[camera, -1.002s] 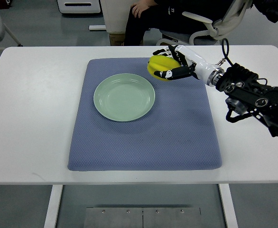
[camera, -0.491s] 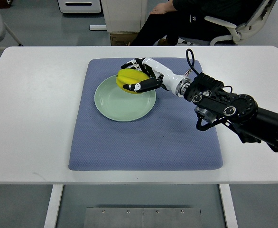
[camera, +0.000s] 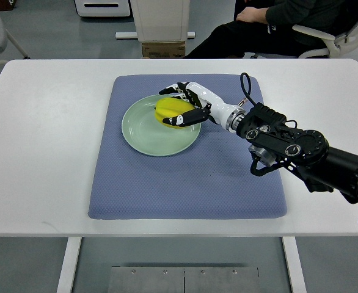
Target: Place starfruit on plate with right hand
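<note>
Releasing starfruit [camera: 171, 113] over right part of plate [camera: 143, 135], right hand [camera: 188, 105] open around it, upper fingers [camera: 188, 118] lifted off fruit. Cannot tell whether fruit touches plate or hangs just above. Risks on release: ridged fruit rolling right toward rim and onto mat [camera: 185, 183] if dropped from height; fingers dragging it off when withdrawing; plate nudged by fingertips.
</note>
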Controlling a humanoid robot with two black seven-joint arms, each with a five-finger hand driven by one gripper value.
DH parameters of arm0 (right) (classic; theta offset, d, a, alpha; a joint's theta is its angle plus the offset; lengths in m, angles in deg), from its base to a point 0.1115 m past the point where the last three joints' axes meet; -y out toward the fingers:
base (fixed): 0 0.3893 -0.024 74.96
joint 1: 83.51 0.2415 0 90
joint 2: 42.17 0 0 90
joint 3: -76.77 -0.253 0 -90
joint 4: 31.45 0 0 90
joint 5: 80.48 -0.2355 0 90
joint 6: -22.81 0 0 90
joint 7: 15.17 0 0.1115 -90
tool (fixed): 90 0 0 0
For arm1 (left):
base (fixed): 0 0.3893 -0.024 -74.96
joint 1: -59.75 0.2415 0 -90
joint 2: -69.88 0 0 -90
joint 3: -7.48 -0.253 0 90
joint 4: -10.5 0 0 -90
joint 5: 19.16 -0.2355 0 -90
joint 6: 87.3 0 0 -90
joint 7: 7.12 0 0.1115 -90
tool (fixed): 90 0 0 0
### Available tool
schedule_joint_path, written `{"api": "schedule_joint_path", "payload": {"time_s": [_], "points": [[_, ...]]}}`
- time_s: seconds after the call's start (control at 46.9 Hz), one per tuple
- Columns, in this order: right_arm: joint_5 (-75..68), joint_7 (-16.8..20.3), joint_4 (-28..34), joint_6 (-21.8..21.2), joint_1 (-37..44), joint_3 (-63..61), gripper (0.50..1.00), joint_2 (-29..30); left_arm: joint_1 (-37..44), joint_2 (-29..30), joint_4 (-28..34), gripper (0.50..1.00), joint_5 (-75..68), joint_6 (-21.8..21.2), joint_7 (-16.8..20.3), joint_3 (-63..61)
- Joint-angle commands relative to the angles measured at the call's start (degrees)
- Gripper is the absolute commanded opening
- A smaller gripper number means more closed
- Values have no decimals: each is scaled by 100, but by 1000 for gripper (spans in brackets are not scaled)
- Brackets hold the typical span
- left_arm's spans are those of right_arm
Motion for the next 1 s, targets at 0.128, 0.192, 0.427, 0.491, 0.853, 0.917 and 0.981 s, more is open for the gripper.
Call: {"api": "schedule_joint_path", "payload": {"time_s": [0.128, 0.192, 0.427, 0.491, 0.853, 0.917, 0.981], "points": [[6, 18, -7, -7, 69, -18, 1000, 0, 0, 0, 0, 1000, 0, 2, 0, 0], [-3, 9, -42, 1, 95, -36, 1000, 0, 0, 0, 0, 1000, 0, 2, 0, 0], [-3, 26, -262, 1, 51, -1274, 1000, -18, 0, 0, 0, 1000, 0, -6, 0, 0], [-3, 53, -262, 1, 51, -1476, 1000, -97, 0, 0, 0, 1000, 0, 2, 0, 0], [-1382, 88, -262, -78, -538, -2690, 1000, -606, 0, 0, 0, 1000, 0, 2, 0, 0], [-1558, 88, -262, -86, -547, -2856, 1000, -738, 0, 0, 0, 1000, 0, -6, 0, 0], [-1743, 88, -262, -87, -573, -3076, 1000, -809, 0, 0, 0, 1000, 0, 2, 0, 0]]}}
